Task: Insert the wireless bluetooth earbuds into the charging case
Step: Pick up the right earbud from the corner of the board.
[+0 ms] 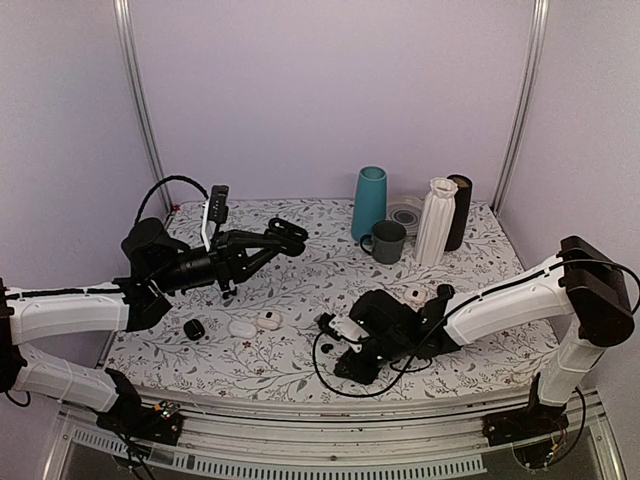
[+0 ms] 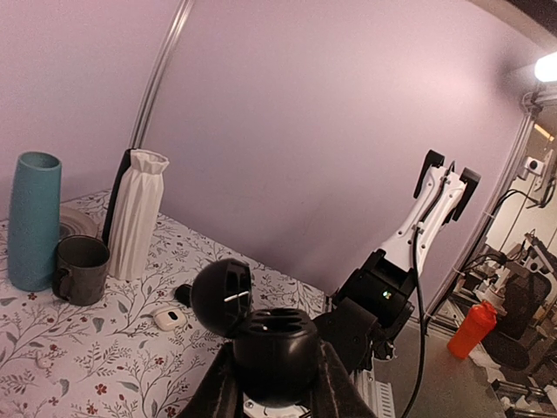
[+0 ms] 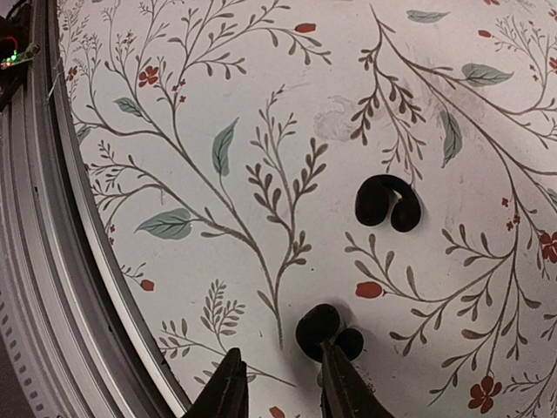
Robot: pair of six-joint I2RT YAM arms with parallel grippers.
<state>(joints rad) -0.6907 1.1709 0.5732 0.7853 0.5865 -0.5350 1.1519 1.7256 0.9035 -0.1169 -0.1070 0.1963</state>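
My left gripper point(image 2: 277, 396) is shut on the black charging case point(image 2: 277, 348) and holds it up above the table, its lid point(image 2: 222, 296) swung open and both sockets empty. In the top view the case point(image 1: 285, 237) hangs over the table's left middle. Two tiny glossy black earbuds lie on the floral cloth in the right wrist view: one point(image 3: 387, 202) farther off, one point(image 3: 326, 329) right at my right gripper point(image 3: 283, 387). That gripper is open and low over the table, its right finger point(image 3: 341, 383) against the nearer bud, which lies just outside the gap. In the top view the right gripper point(image 1: 358, 362) hides only the nearer bud.
A teal vase point(image 1: 370, 203), grey mug point(image 1: 387, 241), white ribbed vase point(image 1: 436, 221), black cylinder point(image 1: 460, 210) and plate point(image 1: 405, 214) stand at the back. Two white cases point(image 1: 242, 327) point(image 1: 268, 319) and a small black object point(image 1: 194, 328) lie front left. The table's metal front edge point(image 3: 52, 218) runs close beside my right gripper.
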